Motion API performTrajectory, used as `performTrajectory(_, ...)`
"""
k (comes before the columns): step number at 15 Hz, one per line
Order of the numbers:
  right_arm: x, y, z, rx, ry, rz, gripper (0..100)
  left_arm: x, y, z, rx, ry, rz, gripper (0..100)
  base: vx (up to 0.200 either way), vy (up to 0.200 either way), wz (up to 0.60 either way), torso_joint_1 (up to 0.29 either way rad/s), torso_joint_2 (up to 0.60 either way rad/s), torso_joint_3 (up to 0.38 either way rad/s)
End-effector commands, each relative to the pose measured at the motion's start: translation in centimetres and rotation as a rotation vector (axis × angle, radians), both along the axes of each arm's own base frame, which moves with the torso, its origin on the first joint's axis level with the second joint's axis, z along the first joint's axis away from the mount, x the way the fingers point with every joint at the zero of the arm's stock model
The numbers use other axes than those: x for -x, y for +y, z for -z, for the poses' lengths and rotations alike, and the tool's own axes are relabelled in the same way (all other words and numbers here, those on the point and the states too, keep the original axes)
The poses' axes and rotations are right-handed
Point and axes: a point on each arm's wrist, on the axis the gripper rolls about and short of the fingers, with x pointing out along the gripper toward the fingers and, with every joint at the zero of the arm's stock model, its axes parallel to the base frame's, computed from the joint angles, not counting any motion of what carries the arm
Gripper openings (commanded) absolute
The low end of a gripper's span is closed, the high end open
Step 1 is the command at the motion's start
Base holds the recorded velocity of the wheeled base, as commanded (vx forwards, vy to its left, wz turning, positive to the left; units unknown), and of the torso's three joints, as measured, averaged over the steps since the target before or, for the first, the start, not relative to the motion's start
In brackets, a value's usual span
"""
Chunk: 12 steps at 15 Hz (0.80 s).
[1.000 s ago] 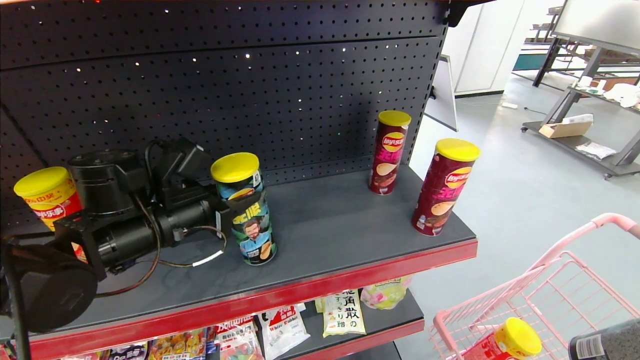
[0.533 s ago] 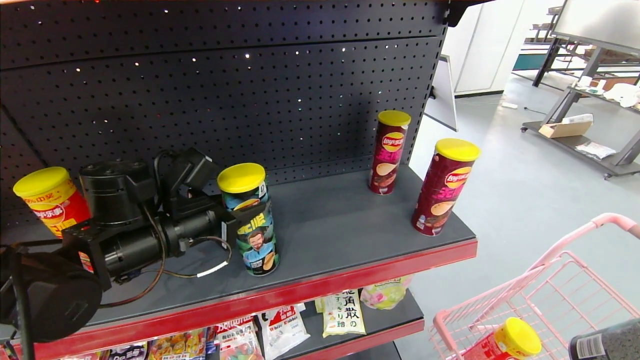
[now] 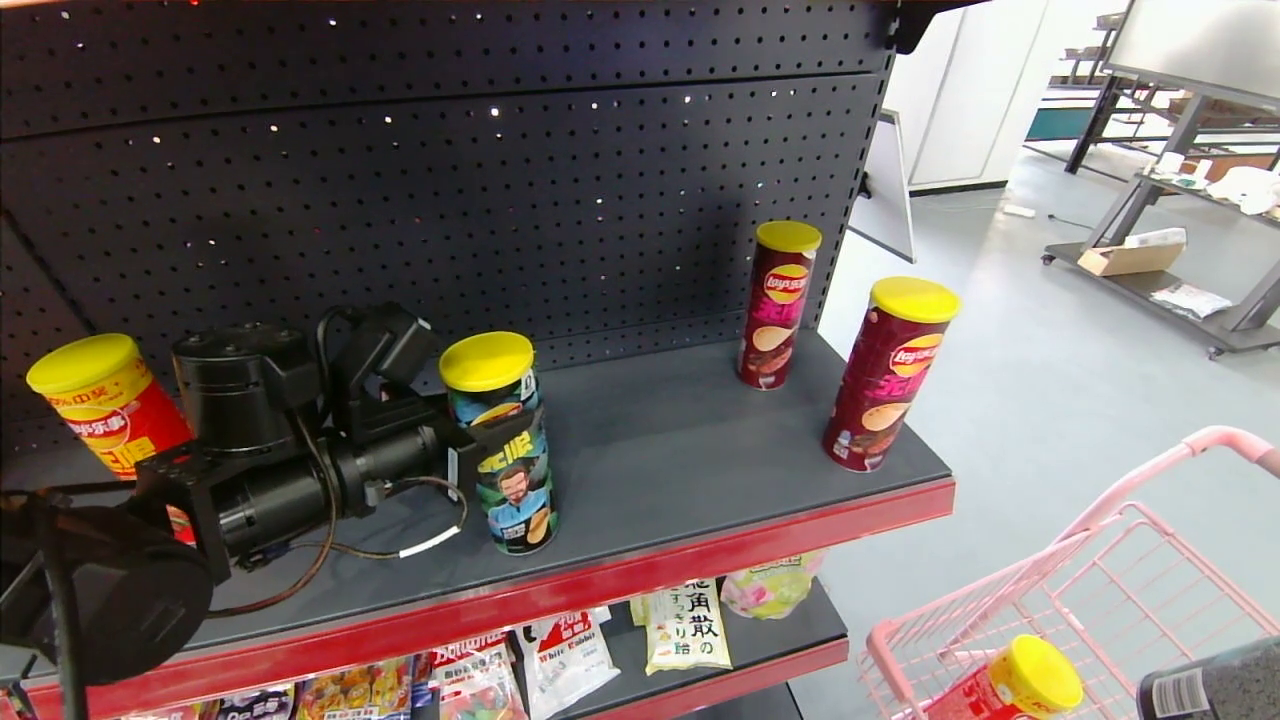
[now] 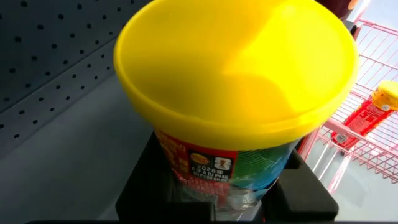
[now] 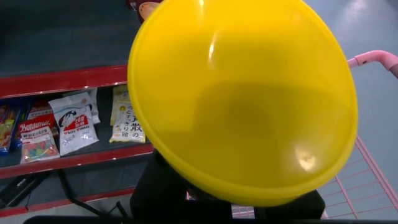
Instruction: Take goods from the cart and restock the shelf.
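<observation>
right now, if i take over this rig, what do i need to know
Left gripper: shut on the green can, which is upright near the front of the shelf and seems to be touching down.
Right gripper: shut on a red can at the pink cart.
Done: two maroon cans stand at the shelf's right end and a red-and-yellow can at its left.
Left: release the green can, back the left arm out, then probably shelve the red can in the open middle.

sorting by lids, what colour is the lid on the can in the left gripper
Yellow: the lid of that can shows best in the left wrist view.
</observation>
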Motion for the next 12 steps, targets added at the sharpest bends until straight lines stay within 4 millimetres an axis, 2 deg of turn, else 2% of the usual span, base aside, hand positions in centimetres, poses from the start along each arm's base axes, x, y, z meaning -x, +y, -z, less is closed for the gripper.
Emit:
performTrajectory(1, 0.0, 0.0, 0.0, 0.001, 0.002, 0.0, 0, 0.1, 0.0, -0.2, 0.004, -0.005, 0.0, 0, 0.0, 0.0, 0.0, 0.0, 0.0, 0.0)
performTrajectory(4, 0.0, 0.0, 0.1, 0.001, 0.004, 0.0, 0, 0.5, 0.1, -0.4, 0.022, 0.004, -0.002, 0, 0.0, 0.0, 0.0, 0.0, 0.0, 0.0)
performTrajectory(7, -0.1, 0.0, 0.1, 0.001, 0.007, 0.0, 0, 1.7, 0.2, 0.1, 0.019, 0.031, 0.02, 0, 0.0, 0.0, 0.0, 0.0, 0.0, 0.0)
performTrajectory(12, -0.1, 0.0, 0.1, 0.001, 0.007, 0.0, 0, 1.7, 0.2, 0.4, 0.012, 0.039, 0.017, 0, 0.0, 0.0, 0.0, 0.0, 0.0, 0.0)
